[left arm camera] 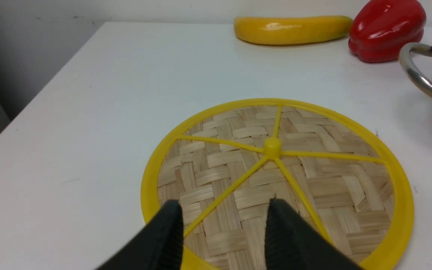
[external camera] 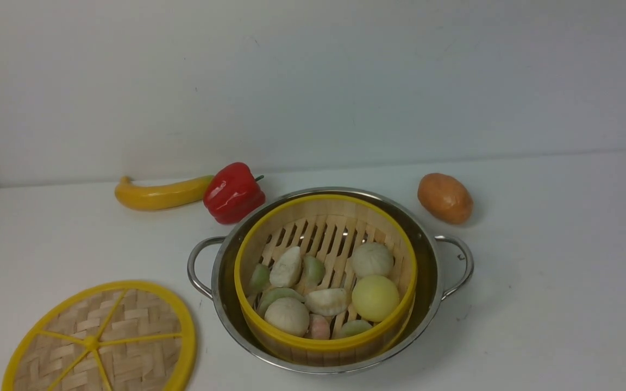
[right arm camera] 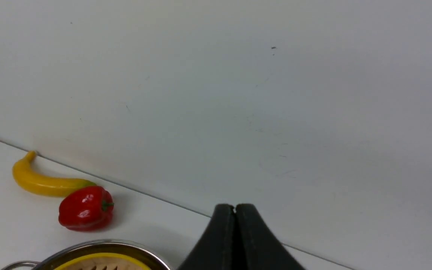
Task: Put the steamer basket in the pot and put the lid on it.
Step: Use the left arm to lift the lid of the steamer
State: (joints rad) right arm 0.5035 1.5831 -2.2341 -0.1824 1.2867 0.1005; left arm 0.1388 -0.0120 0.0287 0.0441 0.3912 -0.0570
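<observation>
With the pot taken as dial centre in the front view and twelve pointing away from the robot, the contents of the white table (external camera: pixel 563 282) are listed as follows.

Item 1, steamer basket (external camera: pixel 325 210): bamboo, yellow rims, slatted floor. Seated inside the pot, with its top rim standing above the pot's edge. Holds pale dumplings and buns, among them a yellow bun (external camera: pixel 375 297) at four o'clock on the basket floor and a white bun (external camera: pixel 372 259) at two o'clock.

Item 2, pot (external camera: pixel 426 271): shallow stainless steel, loop handles at nine and three o'clock.

Item 3, lid (external camera: pixel 104 339): flat woven disc, yellow rim, spokes from a centre knob. Lies on the table at eight o'clock, apart from the pot, not on the basket.

Item 4, red bell pepper (external camera: pixel 233 193): eleven o'clock, just beside the pot rim.

Item 5, banana (external camera: pixel 163 193): ten o'clock, its end touching or nearly touching the pepper.

Item 6, potato (external camera: pixel 445 198): two o'clock, near the pot.

Item 7, left gripper (left arm camera: pixel 224 204): jaws partly open, holding nothing, over the lid's near edge with one spoke running between the fingers. No contact with the weave.

Item 8, right gripper (right arm camera: pixel 234 207): fingers pressed together, empty, raised high above the table and facing the wall.
</observation>
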